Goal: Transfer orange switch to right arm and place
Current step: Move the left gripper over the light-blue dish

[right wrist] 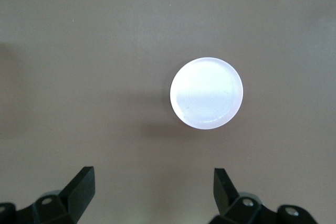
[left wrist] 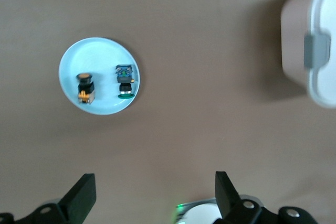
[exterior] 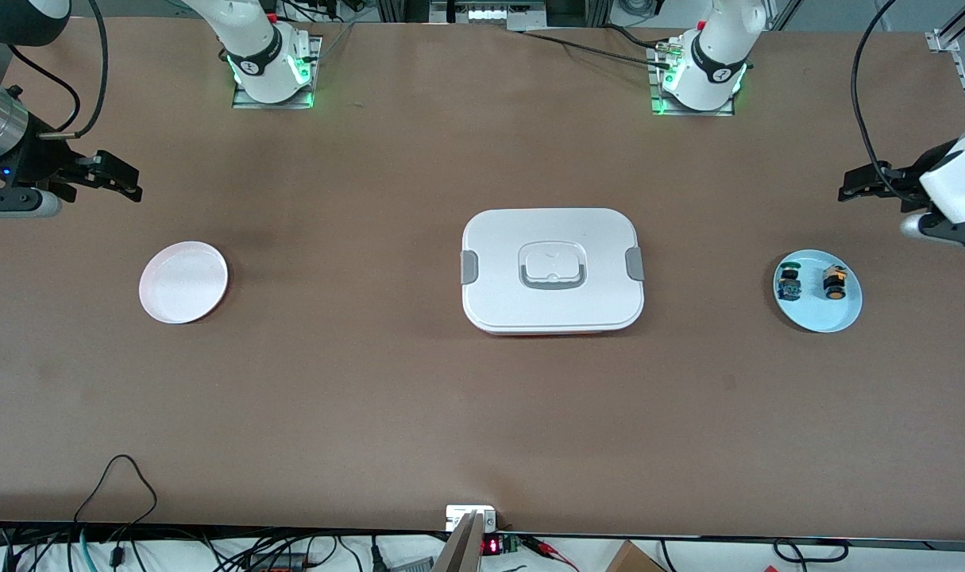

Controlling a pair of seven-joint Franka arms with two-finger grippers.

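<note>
The orange switch (exterior: pixel 834 283) (left wrist: pixel 85 87), black with an orange cap, lies on a light blue plate (exterior: pixel 817 314) (left wrist: pixel 100 51) near the left arm's end of the table. A green-topped switch (exterior: pixel 789 284) (left wrist: pixel 125 80) lies beside it on the same plate. My left gripper (exterior: pixel 847 191) (left wrist: pixel 156 192) hangs open and empty in the air over bare table close to that plate. At the right arm's end, my right gripper (exterior: pixel 133 184) (right wrist: pixel 155 190) hangs open and empty over bare table close to a white plate (exterior: pixel 183 282) (right wrist: pixel 207 93).
A white lidded box (exterior: pixel 552 270) (left wrist: pixel 315 45) with grey side clips stands in the middle of the table between the two plates. Cables run along the table edge nearest the front camera.
</note>
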